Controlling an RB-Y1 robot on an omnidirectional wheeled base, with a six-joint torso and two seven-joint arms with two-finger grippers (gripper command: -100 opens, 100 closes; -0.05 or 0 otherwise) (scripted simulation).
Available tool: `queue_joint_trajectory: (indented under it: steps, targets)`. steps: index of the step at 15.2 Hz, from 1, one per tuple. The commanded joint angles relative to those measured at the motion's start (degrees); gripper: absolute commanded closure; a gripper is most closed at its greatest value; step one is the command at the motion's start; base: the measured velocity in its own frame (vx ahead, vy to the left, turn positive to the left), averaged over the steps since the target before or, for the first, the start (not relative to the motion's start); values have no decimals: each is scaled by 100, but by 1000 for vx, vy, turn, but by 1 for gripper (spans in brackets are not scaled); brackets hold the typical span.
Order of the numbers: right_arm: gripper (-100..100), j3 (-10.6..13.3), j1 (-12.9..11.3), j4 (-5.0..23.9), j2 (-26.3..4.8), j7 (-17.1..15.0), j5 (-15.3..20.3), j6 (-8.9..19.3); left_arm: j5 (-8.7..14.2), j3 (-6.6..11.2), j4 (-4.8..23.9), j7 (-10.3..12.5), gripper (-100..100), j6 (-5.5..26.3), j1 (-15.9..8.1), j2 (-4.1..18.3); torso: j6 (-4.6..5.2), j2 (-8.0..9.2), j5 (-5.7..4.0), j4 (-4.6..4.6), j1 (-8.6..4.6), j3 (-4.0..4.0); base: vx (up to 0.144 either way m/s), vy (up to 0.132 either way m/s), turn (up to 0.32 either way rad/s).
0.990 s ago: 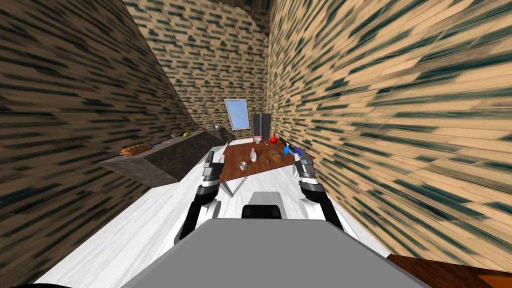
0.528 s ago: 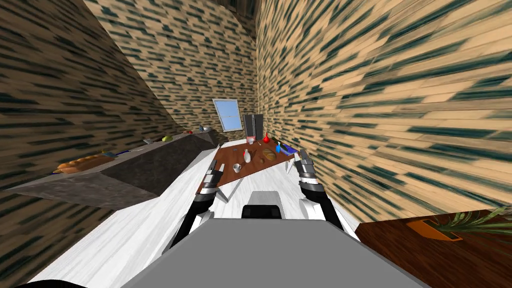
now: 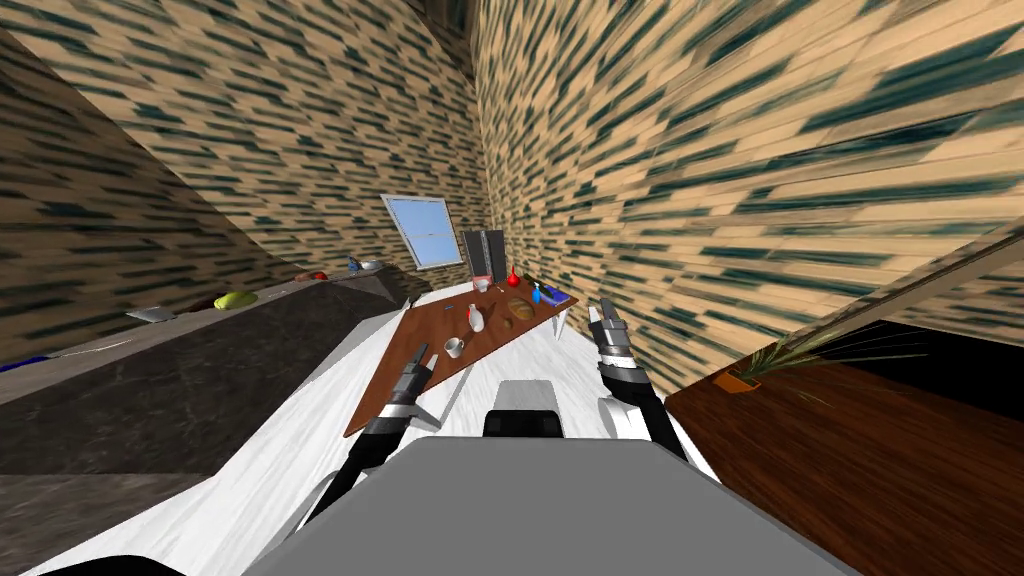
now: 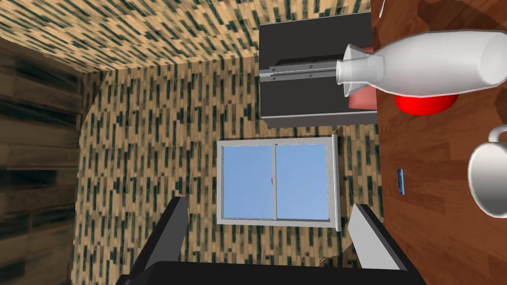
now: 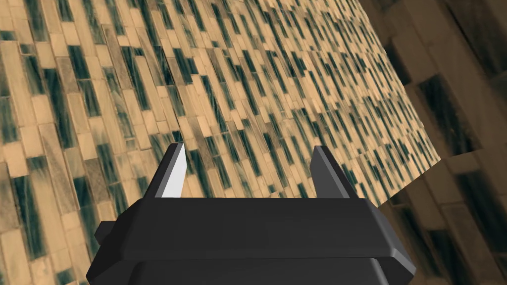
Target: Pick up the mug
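Note:
The white mug stands near the front edge of the brown table. In the left wrist view the mug sits off to one side, outside the fingers' gap. My left gripper hovers just short of the mug and slightly to its left. The left gripper is open, with only a far window seen between its fingers. My right gripper is raised to the right of the table. The right gripper is open with nothing in it and faces a wall.
A white bottle, bread, a red vase and a blue bottle stand further back on the table. A dark counter runs along the left. A brown wooden top with a plant lies at the right.
My view has swung and I have come closer to the table. My left arm has sunk and reached forward beside the table's near end. The mug has not moved.

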Motion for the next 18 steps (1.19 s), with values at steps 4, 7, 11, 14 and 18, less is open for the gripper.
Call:
queue_joint_trajectory:
  steps: [4, 7, 11, 14, 18]
  targets:
    - [0, 0, 0, 0, 0, 0, 0, 0, 67, 86, 640, 107, -100, -15, 405, 394, 2, -4, 1, -1, 0, -2, 36, -7, -378]
    - [0, 0, 0, 0, 0, 0, 0, 0, 98, 128, 897, 167, -100, -28, 593, 570, -1, -5, 0, -1, -1, -3, 34, -5, -275]
    - [0, 0, 0, 0, 0, 0, 0, 0, 148, 191, 1424, 295, -100, -52, 967, 905, 2, -8, 0, -1, -1, -4, 41, -2, -370]
    - [0, -1, 1, 0, -1, 0, 0, 0, 180, 224, 1924, 431, -100, -70, 1319, 1210, -1, -13, 1, -2, 5, -7, 57, 11, -388]
    - [0, -1, 1, 0, -1, 0, 0, 0, 189, 227, 2223, 501, -100, -75, 1496, 1348, 0, -18, 1, -4, 9, -10, 56, 24, -298]
